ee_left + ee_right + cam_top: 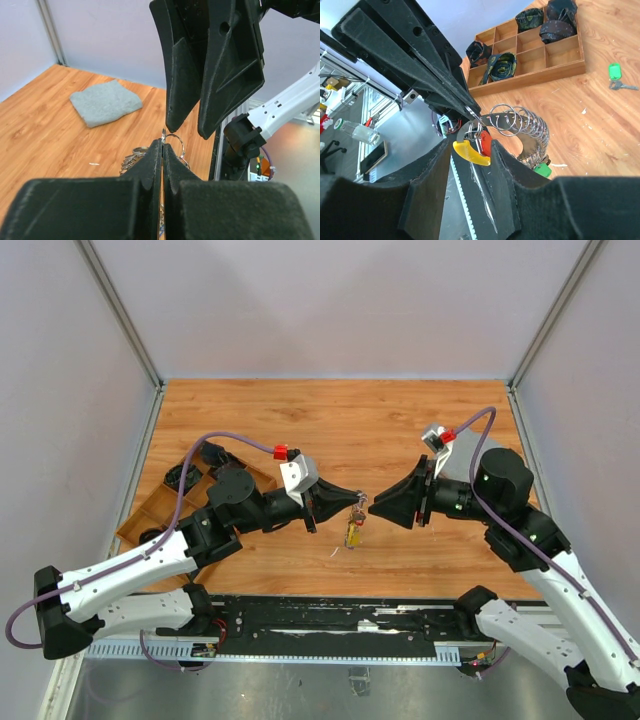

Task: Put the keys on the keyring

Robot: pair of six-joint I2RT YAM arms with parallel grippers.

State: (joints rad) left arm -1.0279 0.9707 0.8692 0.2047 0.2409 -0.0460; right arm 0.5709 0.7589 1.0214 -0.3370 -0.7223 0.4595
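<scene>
My left gripper (pixel 358 502) is shut on the thin silver keyring (pixel 176 141), pinching its rim at the fingertips (pixel 155 155). A bunch of keys (pixel 353 530) dangles below it above the table. In the right wrist view a yellow key head (pixel 469 153) and a red key head (pixel 485 142) hang from the ring, with a coil of silver rings (pixel 522 121) and a green head (pixel 543 170) behind. My right gripper (pixel 470 146) faces the left one tip to tip, jaws apart, the yellow and red heads just beyond its fingertips. Its pads do not touch them.
A wooden compartment tray (pixel 150 515) with rolled dark ties stands at the left. A grey cloth square (pixel 105 102) lies on the wood farther off. A loose key with a green tag (pixel 615 71) lies on the table. A black rail (pixel 330 625) runs along the near edge.
</scene>
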